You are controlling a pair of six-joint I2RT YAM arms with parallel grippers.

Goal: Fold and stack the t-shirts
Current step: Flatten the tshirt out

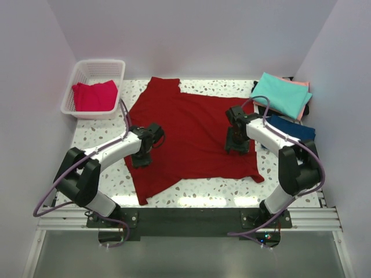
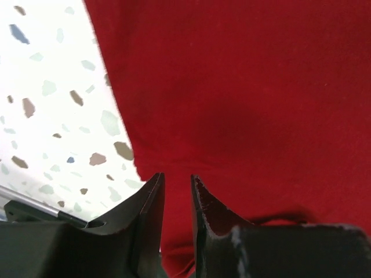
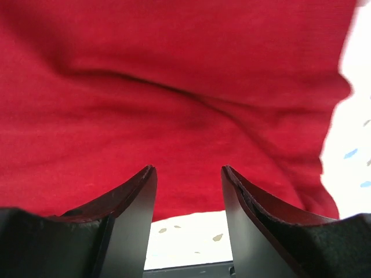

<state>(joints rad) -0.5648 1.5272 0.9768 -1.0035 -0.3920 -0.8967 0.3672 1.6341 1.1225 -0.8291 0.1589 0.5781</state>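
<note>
The large dark red t-shirt lies spread flat across the middle of the table. My left gripper is at the shirt's left edge. In the left wrist view its jaws stand close together with nothing held between them. My right gripper hangs over the shirt's right part. In the right wrist view it is open and empty just above the cloth, near its edge. A pinkish-red t-shirt lies in the basket. A teal t-shirt lies on a salmon pink one, beside a navy one.
The white lattice basket stands at the back left corner. The folded shirts fill the back right of the speckled table. White walls close in the back and both sides. A metal rail runs along the near edge.
</note>
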